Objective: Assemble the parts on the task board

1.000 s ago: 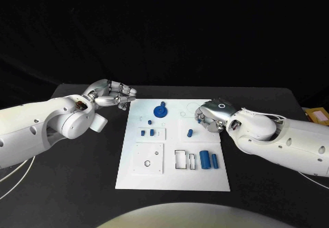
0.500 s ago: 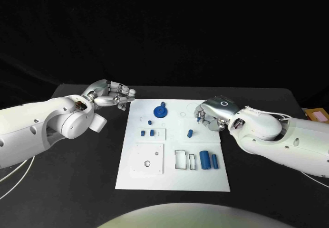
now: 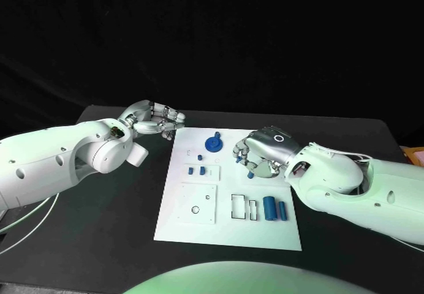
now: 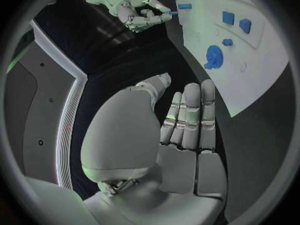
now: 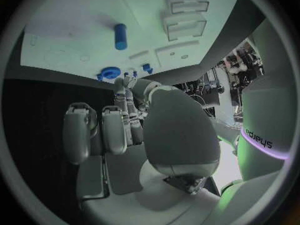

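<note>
The white task board (image 3: 225,228) lies in the middle of the black table. On it are a blue gear-like part (image 3: 213,143), small blue pieces (image 3: 195,171), two blue cylinders (image 3: 274,209) and an upright blue peg (image 3: 251,174). My right hand (image 3: 261,153) hovers over the board's right middle with curled fingers just above the peg. In the right wrist view the peg (image 5: 120,36) stands apart from the right hand (image 5: 125,130), which holds a small blue piece. My left hand (image 3: 157,119) sits off the board's far left corner. In the left wrist view that hand (image 4: 181,120) is flat and holds nothing.
Two empty rectangular frames (image 3: 239,206) sit beside the cylinders, and a raised square plate with a hole (image 3: 194,204) lies at the board's near left. Black table (image 3: 106,208) surrounds the board on both sides.
The camera has shifted. My right hand has moved inward over the board, closer to the upright peg. The left hand stays at the board's far left corner.
</note>
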### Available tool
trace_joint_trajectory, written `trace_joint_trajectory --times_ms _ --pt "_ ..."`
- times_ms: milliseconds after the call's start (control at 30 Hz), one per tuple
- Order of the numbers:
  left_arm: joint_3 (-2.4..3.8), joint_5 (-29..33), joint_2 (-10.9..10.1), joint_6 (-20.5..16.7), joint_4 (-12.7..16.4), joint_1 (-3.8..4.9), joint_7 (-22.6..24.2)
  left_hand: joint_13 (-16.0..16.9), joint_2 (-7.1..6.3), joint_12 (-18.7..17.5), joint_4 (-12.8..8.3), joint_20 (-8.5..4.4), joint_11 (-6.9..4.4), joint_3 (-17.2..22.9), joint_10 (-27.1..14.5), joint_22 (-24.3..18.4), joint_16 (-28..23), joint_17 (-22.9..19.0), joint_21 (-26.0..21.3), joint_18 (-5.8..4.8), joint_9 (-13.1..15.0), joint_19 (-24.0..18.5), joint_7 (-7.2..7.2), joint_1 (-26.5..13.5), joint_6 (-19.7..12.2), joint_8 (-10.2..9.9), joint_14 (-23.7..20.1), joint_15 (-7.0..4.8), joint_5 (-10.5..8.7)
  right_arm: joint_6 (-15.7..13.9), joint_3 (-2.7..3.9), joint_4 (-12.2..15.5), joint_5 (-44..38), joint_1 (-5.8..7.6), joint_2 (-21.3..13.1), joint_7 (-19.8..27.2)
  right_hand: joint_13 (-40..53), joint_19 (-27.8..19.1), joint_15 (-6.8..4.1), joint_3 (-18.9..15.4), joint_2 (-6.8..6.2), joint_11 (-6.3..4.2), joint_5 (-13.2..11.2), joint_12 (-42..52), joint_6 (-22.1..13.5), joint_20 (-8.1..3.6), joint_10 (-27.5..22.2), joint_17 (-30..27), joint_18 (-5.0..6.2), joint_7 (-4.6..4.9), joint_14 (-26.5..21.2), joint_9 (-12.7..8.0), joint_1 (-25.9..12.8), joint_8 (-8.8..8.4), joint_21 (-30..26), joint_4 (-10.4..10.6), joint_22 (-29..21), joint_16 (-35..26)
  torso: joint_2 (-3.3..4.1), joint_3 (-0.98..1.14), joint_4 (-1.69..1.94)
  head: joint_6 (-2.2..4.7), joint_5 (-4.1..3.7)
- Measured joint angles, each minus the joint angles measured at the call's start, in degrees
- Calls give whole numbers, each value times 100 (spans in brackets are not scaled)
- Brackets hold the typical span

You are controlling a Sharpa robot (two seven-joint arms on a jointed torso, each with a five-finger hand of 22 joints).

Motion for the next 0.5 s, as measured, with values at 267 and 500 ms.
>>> trace_joint_trajectory --times_ms 267,500 --pt "-1 89 157 -2 -69 0 12 0 32 27 -32 0 21 79 -21 0 0 -24 0 0 -5 0 31 32 31 0 -20 21 0 -2 -6 17 12 -136 534 45 0 0 0 -1 -1 0 -10 0 8 0 -1 -5 0 11 0 -2 0 -12 0 0 -1 0 -43 -32 26 -63 279" --pt "-1 152 271 -12 -123 0 21 1 32 26 -16 0 21 94 -21 0 0 -31 0 0 -7 0 31 32 31 0 -20 20 0 3 -36 -104 30 -344 875 93 5 0 0 2 -16 1 -11 -1 2 0 -1 -11 0 18 0 2 -15 -23 0 -2 -1 0 -63 -54 35 -116 453"
